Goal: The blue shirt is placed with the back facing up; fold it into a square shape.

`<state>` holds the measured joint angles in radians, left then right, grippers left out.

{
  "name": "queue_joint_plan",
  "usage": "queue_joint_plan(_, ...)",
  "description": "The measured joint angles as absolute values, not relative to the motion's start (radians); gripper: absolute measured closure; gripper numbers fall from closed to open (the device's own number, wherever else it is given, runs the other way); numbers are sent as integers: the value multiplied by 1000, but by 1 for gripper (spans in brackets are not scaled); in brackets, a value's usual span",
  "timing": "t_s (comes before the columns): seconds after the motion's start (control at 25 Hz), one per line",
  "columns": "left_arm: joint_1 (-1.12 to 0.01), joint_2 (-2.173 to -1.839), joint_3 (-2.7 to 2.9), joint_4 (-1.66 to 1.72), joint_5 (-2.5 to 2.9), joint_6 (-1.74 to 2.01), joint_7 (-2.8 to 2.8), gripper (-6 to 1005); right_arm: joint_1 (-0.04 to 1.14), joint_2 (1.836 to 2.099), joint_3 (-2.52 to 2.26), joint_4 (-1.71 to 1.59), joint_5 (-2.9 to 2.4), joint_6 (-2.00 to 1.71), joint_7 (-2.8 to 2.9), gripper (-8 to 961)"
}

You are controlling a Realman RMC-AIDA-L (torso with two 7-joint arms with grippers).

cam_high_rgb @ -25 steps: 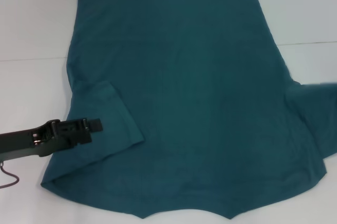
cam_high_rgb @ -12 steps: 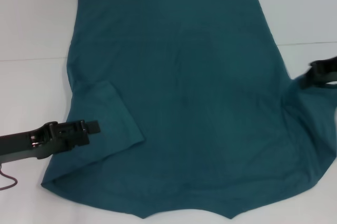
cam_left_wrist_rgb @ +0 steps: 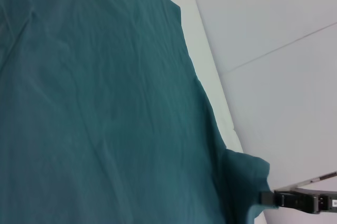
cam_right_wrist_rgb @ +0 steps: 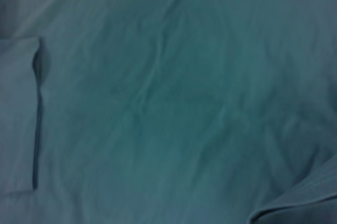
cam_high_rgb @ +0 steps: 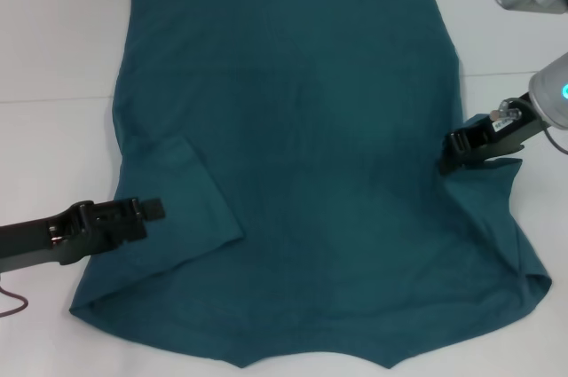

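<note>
The blue shirt (cam_high_rgb: 311, 173) lies spread flat on the white table (cam_high_rgb: 53, 40), plain side up, with no lettering showing. Its left sleeve (cam_high_rgb: 186, 204) is folded inward onto the body and also shows in the right wrist view (cam_right_wrist_rgb: 18, 113). My left gripper (cam_high_rgb: 158, 209) hovers low at the outer edge of that folded sleeve. My right gripper (cam_high_rgb: 451, 157) is at the shirt's right edge, shut on the right sleeve (cam_high_rgb: 497, 217), which is lifted and drawn inward. The left wrist view shows this gripper (cam_left_wrist_rgb: 268, 198) with bunched fabric (cam_left_wrist_rgb: 247, 174) at its tip.
The right arm's grey body (cam_high_rgb: 546, 84) with a lit blue ring stands over the table's right side. A thin cable (cam_high_rgb: 13, 304) hangs under the left arm at the left edge. Bare white table surrounds the shirt on the left, right and far sides.
The right arm has come in from the right, taken the right sleeve and pulled it inward over the shirt's edge. The left gripper has drawn back slightly to the left.
</note>
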<state>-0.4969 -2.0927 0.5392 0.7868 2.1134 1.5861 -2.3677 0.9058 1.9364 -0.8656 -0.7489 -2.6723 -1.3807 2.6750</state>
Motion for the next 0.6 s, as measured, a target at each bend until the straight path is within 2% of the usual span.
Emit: queue_joint_plan(0.6, -497, -2095, 529, 786, 2111, 1577, -2365, 359, 923, 1952, -872, -701, -2680, -1307, 2732, 928)
